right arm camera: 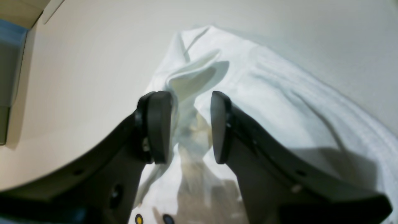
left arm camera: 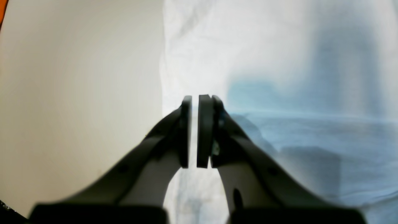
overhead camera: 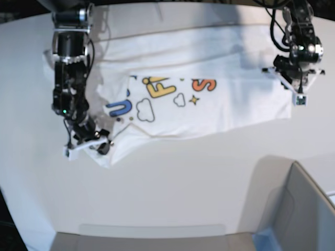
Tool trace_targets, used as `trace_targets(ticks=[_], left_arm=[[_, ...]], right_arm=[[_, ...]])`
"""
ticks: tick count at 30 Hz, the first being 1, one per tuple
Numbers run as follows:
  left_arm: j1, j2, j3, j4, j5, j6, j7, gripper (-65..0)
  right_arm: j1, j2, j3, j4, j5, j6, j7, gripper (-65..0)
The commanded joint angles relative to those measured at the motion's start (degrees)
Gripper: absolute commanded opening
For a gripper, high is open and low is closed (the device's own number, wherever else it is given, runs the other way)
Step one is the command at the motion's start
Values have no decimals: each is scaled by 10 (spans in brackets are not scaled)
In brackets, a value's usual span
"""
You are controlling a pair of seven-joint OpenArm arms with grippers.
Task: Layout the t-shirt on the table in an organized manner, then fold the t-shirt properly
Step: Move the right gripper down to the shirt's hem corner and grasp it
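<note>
The white t-shirt (overhead camera: 225,112) lies spread across the table (overhead camera: 183,193), print side up with blue, yellow and orange letters, clouds and a star. My right gripper (overhead camera: 97,146) is at the shirt's lower left corner in the base view. In its wrist view the right gripper (right arm camera: 190,95) stands open, with a raised fold of the t-shirt (right arm camera: 264,93) between its fingers. My left gripper (overhead camera: 299,100) hangs over the shirt's right edge. There the left gripper (left arm camera: 194,98) has its jaws together, only a thin slit between the pads, above the t-shirt (left arm camera: 279,46) beside bare table (left arm camera: 77,93).
A grey box (overhead camera: 298,209) with a blue corner stands at the front right of the base view; the box (right arm camera: 9,62) also shows at the left edge of the right wrist view. The table's curved edge runs along the back.
</note>
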Motion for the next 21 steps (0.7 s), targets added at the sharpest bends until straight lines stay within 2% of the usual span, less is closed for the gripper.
trace_targets(ticks=[1, 11, 21], left_arm=[[-4, -7, -3, 9, 3, 1, -5, -613], [-4, -7, -3, 9, 3, 1, -5, -613], [-4, -7, -3, 8, 3, 1, -8, -613]], right_arm=[[20, 2, -8, 8, 7, 8, 11, -427], [18, -29, -14, 13, 8, 7, 11, -427], [18, -30, -13, 15, 7, 7, 12, -427]])
